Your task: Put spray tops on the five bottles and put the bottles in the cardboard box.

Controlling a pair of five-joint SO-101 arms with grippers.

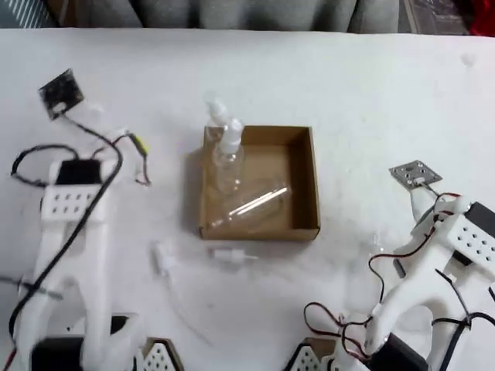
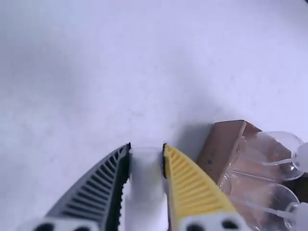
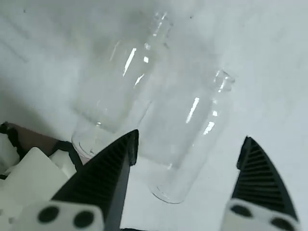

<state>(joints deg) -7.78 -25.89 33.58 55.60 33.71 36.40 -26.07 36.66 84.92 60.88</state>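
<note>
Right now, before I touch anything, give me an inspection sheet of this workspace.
Surface: white table, no spills seen.
Job's things: cardboard box holds topped bottles; two uncapped bottles lie on the table; loose spray tops lie in front of the box.
Cameras: two small flat plates mounted on the arms.
Grippers: left gripper shut on a white piece, likely a spray top; right gripper open, facing the uncapped bottles.
Cables: black and red wires run loose along both arms.
Surroundings: grey upholstery beyond the far edge.
</note>
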